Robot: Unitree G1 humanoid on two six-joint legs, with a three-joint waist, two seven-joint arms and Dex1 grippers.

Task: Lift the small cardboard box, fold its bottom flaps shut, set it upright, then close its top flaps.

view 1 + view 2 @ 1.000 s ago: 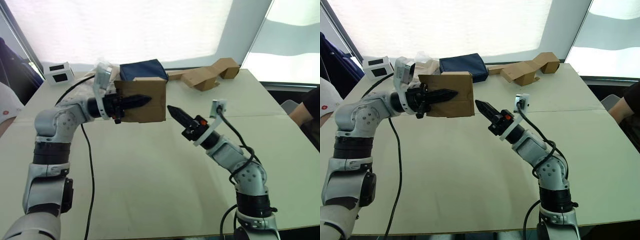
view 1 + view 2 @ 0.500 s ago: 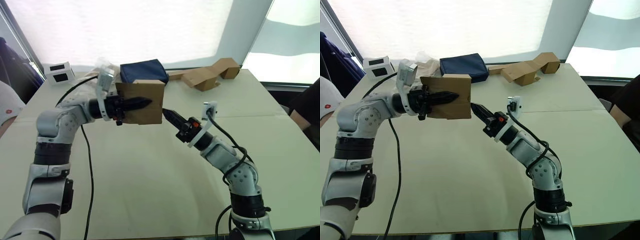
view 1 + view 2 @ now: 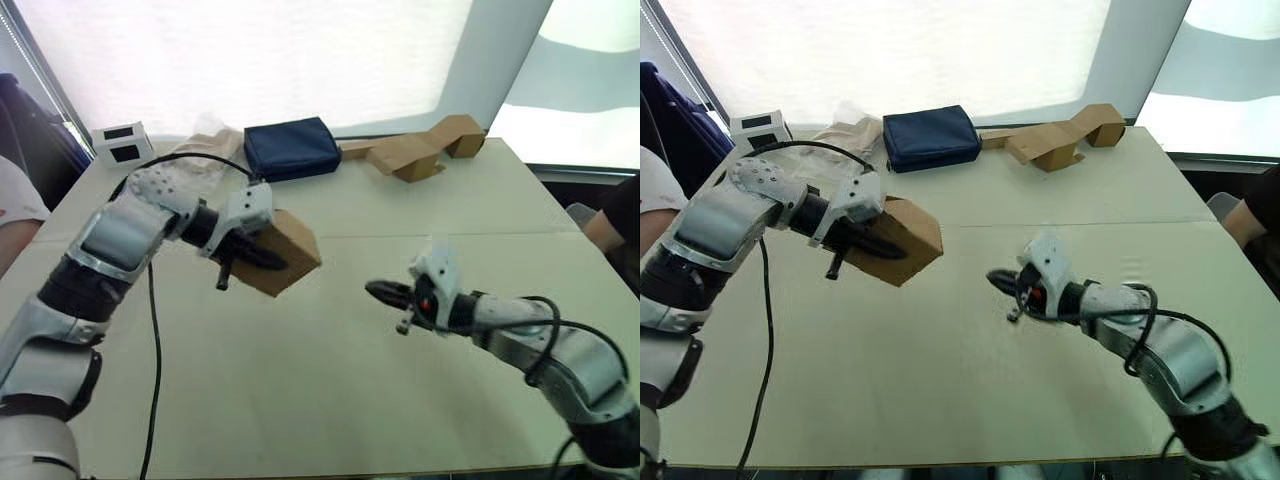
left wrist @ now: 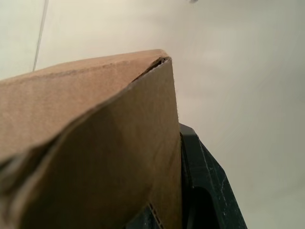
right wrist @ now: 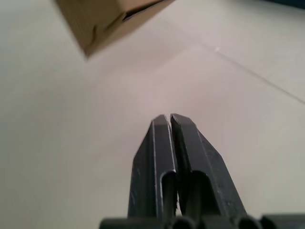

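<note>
One small cardboard box [image 3: 281, 255] is held clear of the table [image 3: 330, 400], tilted with one corner pointing down, on the robot's left side. It is clamped by the left gripper [image 3: 250, 255], whose black fingers are pressed around one wall; in the left wrist view one finger [image 4: 202, 191] lies flat against the brown panel. The right gripper [image 3: 1002, 281] hovers low over the table, well apart from the box, with its two fingers pressed together and nothing between them.

The box is judged to be light, empty and fairly stiff along its creases, though thin corrugated walls can buckle if squeezed hard. A flap edge [image 5: 143, 9] is seen slightly sprung along the underside in the right wrist view, so the flaps are expected to spring back unless pressed past their folds. A grip across a wall near a corner, as now, is judged sound; flaps are better pushed with a closed fingertip than pinched. Slipping is thought unlikely on the matt cardboard.

Behind, a dark blue pouch [image 3: 292, 149] and bent cardboard pieces [image 3: 415, 152] lie on the table.
</note>
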